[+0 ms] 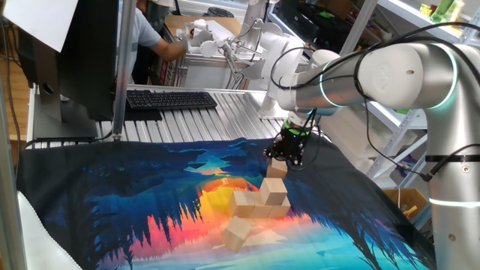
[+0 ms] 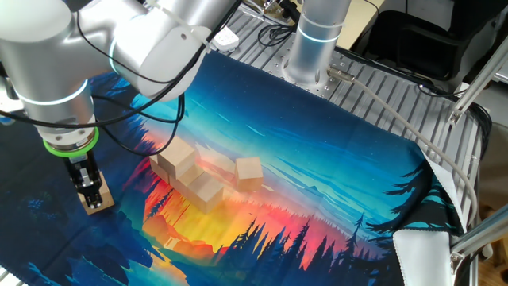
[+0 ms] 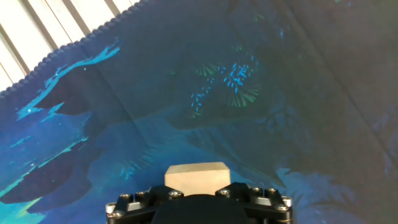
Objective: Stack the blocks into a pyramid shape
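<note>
Gripper [image 2: 94,199] grasping one block [image 2: 98,204] on the mat [image 2: 333,159], apart from the other blocks.

The gripper points straight down, its fingers clenched on the sides of a single tan block that sits on the dark blue part of the mat; in the hand view the block [image 3: 198,177] shows right at the fingers' base. The pile [image 2: 190,171] lies well apart from it over the orange patch: several cubes clustered, some touching, one loose cube [image 2: 249,171] just beside them.
</note>
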Motion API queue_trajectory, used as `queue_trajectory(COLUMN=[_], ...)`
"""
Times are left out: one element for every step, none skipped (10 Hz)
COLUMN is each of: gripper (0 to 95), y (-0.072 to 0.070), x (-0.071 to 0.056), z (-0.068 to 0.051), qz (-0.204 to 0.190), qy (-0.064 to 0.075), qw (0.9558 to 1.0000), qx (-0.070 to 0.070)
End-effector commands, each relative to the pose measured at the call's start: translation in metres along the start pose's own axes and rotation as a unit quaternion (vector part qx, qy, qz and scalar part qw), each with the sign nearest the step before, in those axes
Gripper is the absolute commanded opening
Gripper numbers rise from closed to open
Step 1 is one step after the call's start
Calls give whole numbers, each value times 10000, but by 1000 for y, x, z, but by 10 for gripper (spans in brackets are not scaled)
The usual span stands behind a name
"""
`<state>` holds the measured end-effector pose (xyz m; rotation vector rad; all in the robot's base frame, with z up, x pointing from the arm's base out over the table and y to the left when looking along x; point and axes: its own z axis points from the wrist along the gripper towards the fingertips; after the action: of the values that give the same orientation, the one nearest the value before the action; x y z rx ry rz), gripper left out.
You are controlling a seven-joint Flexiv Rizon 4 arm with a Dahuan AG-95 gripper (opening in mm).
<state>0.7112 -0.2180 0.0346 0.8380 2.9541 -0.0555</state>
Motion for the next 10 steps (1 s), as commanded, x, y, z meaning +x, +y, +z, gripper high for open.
queue_trajectory(gripper=[380,190,0,0,0,0,0,0,0,0], y=[0,0,0,0,0,1,5,9,16,21], x=[1,1,1,1,1,2,4,7,12,16], z=[-1,-1,-1,-1,-3,-5,-11,-16,-23,-30], qz=[39,60,93,165,279,373,542,677,824,918], qy=[-11,-10,-1,9,33,53,76,92,107,128], qw=[10000,10000,10000,9999,9996,9993,9985,9977,9965,9957], qx=[-20,-25,-36,-41,-46,-54,-39,-27,1,24])
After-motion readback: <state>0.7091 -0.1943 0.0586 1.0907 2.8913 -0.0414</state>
